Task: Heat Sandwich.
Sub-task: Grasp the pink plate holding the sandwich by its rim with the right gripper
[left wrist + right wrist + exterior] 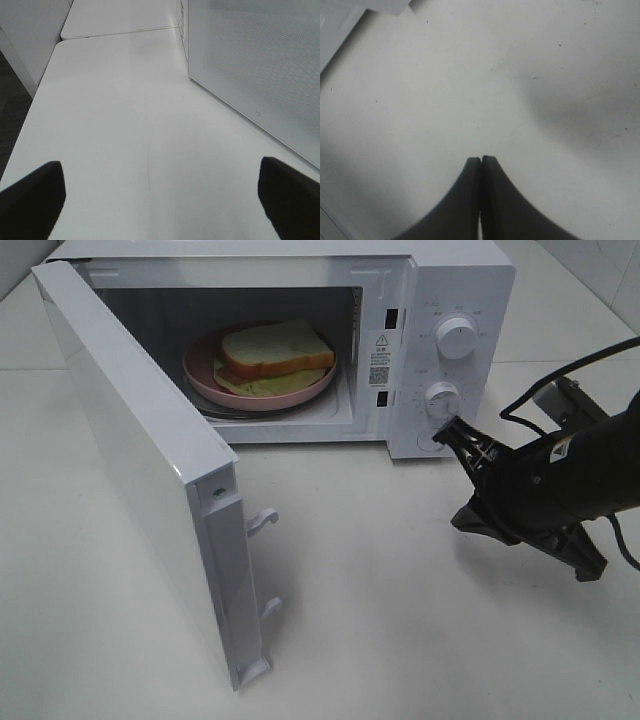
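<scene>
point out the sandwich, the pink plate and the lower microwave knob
sandwich (275, 348), exterior high view, middle of the top bread slice
pink plate (203, 378), exterior high view, bare left rim
lower knob (441, 399), exterior high view, its front face

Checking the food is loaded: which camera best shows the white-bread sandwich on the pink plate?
Exterior high: the white-bread sandwich lies on its round pink plate inside the open white microwave. Neither wrist view shows it.

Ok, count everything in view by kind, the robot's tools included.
Microwave: 1
Sandwich: 1
Pink plate: 1
Knobs: 2
Tools: 2 (left tool open, right tool shut, both empty)
Total: 7
</scene>
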You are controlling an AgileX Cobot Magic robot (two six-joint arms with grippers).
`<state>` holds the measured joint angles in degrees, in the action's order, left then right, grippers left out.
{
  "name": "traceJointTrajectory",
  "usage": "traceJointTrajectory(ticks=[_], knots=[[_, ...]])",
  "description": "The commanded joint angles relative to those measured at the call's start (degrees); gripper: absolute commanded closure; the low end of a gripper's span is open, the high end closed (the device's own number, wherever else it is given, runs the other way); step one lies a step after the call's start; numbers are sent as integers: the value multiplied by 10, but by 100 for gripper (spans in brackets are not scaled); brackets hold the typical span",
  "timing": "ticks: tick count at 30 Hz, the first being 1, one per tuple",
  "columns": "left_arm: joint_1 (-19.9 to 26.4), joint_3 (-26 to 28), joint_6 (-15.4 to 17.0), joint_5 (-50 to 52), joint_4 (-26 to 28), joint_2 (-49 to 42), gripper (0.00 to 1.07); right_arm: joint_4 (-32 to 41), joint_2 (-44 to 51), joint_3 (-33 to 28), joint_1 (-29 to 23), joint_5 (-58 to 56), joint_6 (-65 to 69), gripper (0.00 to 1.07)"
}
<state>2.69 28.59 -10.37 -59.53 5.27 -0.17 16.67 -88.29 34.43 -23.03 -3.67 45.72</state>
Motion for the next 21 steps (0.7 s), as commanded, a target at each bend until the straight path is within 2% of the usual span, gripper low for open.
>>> traceJointTrajectory(ticks=[1, 21], knots=[[-6, -1, 3, 3, -1, -14, 3, -21, 9, 23, 3, -62, -59, 105], [-6, -1, 3, 3, -1, -14, 3, -76, 9, 147, 3, -317, -305, 104]])
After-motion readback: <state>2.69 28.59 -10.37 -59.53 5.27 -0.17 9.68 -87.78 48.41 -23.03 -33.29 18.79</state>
